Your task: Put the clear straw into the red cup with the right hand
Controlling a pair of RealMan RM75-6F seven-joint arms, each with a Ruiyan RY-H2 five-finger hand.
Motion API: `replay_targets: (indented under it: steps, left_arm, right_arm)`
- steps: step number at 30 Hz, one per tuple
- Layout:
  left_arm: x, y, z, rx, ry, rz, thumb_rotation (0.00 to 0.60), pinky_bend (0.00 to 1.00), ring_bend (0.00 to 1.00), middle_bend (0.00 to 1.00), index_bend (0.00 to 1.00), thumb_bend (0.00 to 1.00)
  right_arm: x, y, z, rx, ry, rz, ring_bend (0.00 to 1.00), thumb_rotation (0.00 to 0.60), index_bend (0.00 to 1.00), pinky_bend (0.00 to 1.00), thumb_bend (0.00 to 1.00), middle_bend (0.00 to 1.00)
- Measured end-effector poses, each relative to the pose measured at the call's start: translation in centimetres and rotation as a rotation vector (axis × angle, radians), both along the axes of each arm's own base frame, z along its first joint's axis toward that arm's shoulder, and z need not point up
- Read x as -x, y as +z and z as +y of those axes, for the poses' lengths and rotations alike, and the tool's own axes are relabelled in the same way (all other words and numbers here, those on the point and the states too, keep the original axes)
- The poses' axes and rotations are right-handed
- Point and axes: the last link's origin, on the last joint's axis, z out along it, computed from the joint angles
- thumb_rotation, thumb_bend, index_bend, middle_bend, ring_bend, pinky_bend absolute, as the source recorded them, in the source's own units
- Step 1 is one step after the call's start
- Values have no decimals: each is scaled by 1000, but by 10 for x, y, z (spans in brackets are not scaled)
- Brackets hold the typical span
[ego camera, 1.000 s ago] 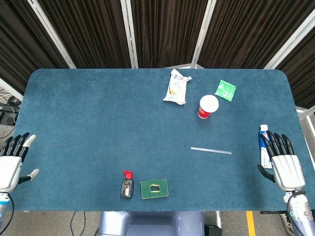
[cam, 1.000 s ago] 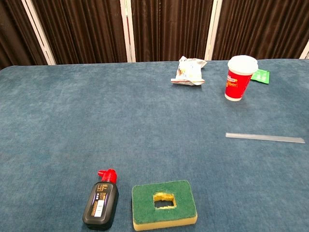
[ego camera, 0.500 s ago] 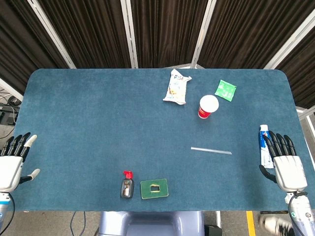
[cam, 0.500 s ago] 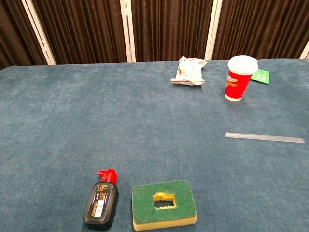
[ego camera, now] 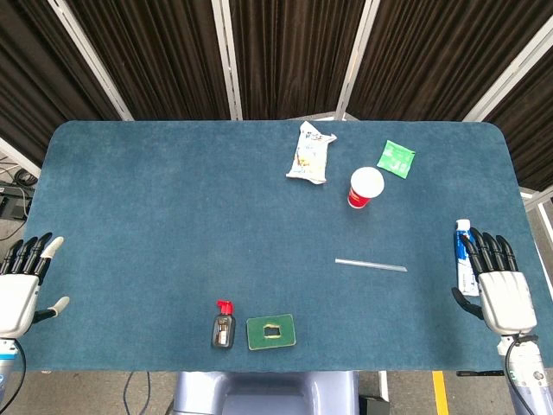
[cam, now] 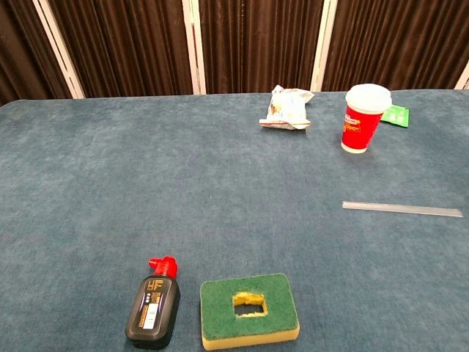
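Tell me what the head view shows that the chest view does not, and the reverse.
Only the head view shows both open hands, the left hand and right hand at the table's near corners, and the toothpaste tube beside the right hand. The chest view adds no object of its own. Both show the clear straw lying flat, the red cup upright, the snack bag, green packet, ink bottle and sponge.

The clear straw lies flat on the blue table, its length running from nine to three o'clock; the red cup, white-topped, stands upright at its twelve o'clock, well apart.
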Motion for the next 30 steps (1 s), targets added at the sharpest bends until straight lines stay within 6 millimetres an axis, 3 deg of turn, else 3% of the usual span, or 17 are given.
replay_targets:
  steps: [9,18,30]
  left_arm:
    - [-1,0,2,5,-5,-10,600,0,0,0,0,177]
    - [-1,0,2,12,-6,-19,600,0,0,0,0,177]
    - [-1,0,2,14,-8,-23,600,0,0,0,0,176]
  right_arm:
    - [-40,-22,-26,-65,51,-39,0,600,319,0,240,7]
    - [-71,-75,-56,-179,0,-52,0,600,388,0,311,20]
    - [-80,-129,-79,-236,-131,-62,0,600,409,0,347,23]
